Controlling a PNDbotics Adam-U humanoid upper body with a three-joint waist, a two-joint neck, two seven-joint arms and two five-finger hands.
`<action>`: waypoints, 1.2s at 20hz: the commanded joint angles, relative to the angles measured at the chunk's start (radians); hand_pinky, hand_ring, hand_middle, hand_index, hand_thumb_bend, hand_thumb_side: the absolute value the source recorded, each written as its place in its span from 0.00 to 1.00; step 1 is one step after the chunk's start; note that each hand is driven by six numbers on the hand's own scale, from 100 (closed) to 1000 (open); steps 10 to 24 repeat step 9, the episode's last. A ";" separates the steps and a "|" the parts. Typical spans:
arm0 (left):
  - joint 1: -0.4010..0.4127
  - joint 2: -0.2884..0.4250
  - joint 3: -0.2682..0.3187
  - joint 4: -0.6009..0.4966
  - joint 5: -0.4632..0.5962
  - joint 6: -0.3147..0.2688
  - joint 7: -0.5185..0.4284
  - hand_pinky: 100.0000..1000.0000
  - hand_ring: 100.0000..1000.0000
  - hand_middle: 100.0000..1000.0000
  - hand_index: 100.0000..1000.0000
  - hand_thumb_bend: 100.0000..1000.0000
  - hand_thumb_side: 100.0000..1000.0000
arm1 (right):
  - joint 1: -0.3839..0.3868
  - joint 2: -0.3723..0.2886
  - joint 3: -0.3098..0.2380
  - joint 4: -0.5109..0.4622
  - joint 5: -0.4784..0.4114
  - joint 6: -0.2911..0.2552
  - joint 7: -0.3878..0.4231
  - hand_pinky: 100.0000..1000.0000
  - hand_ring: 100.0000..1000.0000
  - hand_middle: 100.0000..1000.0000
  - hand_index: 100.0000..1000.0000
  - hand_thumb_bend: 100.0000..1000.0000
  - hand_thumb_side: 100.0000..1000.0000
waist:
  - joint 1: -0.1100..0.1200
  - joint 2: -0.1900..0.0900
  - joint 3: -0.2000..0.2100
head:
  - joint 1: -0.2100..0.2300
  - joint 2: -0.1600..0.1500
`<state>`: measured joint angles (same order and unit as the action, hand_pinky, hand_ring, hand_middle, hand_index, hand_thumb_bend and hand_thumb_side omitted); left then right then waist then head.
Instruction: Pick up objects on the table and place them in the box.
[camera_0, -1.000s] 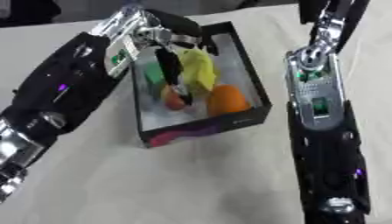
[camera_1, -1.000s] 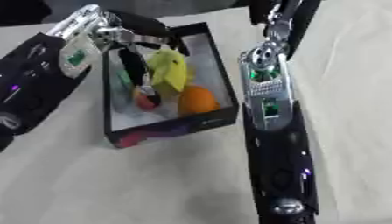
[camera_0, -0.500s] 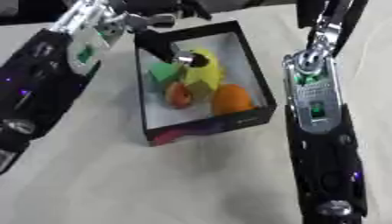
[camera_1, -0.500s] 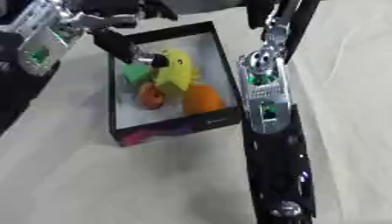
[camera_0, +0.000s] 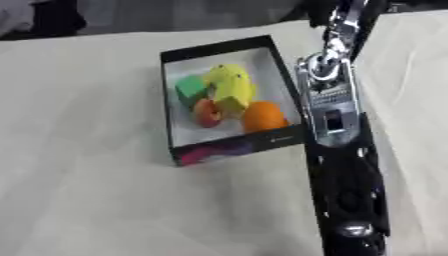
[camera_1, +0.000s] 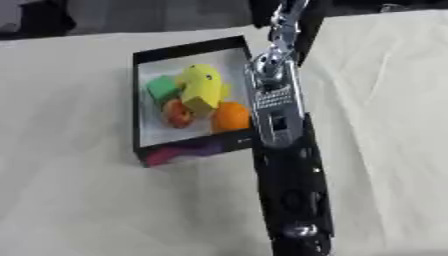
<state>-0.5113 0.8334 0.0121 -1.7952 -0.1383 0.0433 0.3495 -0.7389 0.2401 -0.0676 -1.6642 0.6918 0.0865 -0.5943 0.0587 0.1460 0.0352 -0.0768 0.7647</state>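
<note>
Left eye view: we see a black box (camera_0: 229, 145) with a white floor in the upper middle of the frame, sitting askew on the pale cloth-covered table (camera_0: 87, 190). Inside it lie a green block (camera_0: 190, 88) at upper left, a yellow toy (camera_0: 229, 85) in the middle, a red fruit (camera_0: 207, 113) lower left touching the yellow toy, and an orange (camera_0: 263, 117) at lower right against the front wall. We see the right arm (camera_0: 337, 150) running from the lower right up past the box's right side to the top edge; its hand is out of frame, so we cannot tell its state. Right eye view: same layout, with the arm (camera_1: 282, 150) covering the box's right wall (camera_1: 241, 50). No left hand shows in either view.
</note>
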 joint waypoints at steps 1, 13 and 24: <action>0.084 0.070 0.104 -0.011 0.041 0.016 0.122 0.78 0.80 0.82 1.00 0.66 0.74 | -0.007 0.022 -0.001 -0.046 0.051 -0.001 0.010 0.90 0.77 0.78 0.88 0.00 0.56 | -0.010 -0.038 0.006 | -0.031 0.005; 0.416 -0.012 0.308 0.082 0.089 0.036 0.353 0.75 0.78 0.79 0.98 0.59 0.80 | -0.022 0.026 -0.042 -0.052 0.191 0.032 0.017 0.91 0.81 0.81 0.89 0.00 0.58 | -0.004 -0.107 0.037 | -0.120 0.005; 0.416 -0.012 0.308 0.082 0.089 0.036 0.353 0.75 0.78 0.79 0.98 0.59 0.80 | -0.022 0.026 -0.042 -0.052 0.191 0.032 0.017 0.91 0.81 0.81 0.89 0.00 0.58 | -0.004 -0.107 0.037 | -0.120 0.005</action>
